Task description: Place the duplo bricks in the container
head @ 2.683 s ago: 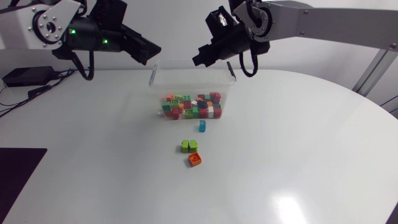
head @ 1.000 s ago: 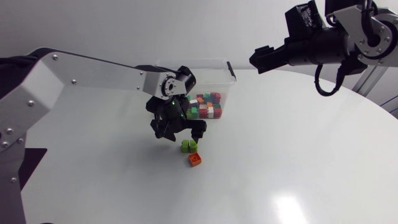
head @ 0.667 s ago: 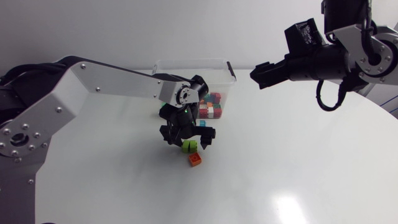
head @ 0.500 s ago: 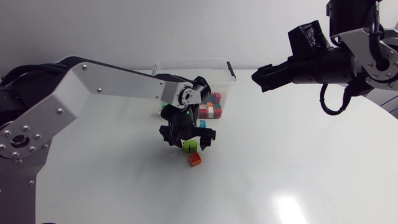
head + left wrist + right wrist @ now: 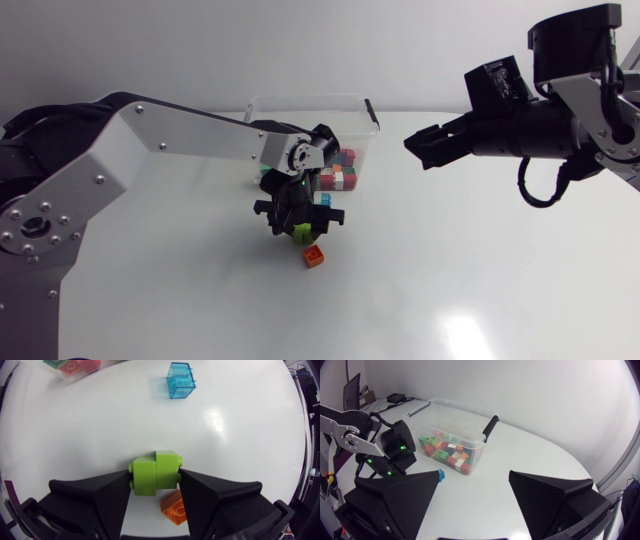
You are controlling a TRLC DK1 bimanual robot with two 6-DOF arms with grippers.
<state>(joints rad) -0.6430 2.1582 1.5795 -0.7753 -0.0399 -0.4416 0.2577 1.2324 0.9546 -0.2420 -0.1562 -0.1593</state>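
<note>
The left arm comes in over the white bench (image 5: 480,260) with its claw (image 5: 300,222) pointed down just in front of the container (image 5: 300,103). In the left wrist view this left claw (image 5: 155,480) is closed on the green bricks (image 5: 155,472). These are two lime-green pieces sitting side by side, with one black finger pressed against each outer face. From above, the green bricks (image 5: 301,235) show as a small bright patch under the claw. They still rest on the bench and are not raised off it.

An orange brick (image 5: 175,507) lies just beside the green ones, partly under one finger. In the head view this orange brick (image 5: 314,256) sits on the bench on the near side of the claw. A translucent blue brick (image 5: 180,380) stands alone ahead of the claw, between it and the container.

The container is a clear plastic box (image 5: 455,407) with a black handle (image 5: 489,425) on its end. It holds a heap of mixed bricks (image 5: 445,450) in red, green, orange and white.

The right arm is held well apart, above the bench to the right of the container. Its claw (image 5: 418,150) points toward the box. In its own wrist view the right claw (image 5: 474,480) is spread wide with nothing between the fingers.
</note>
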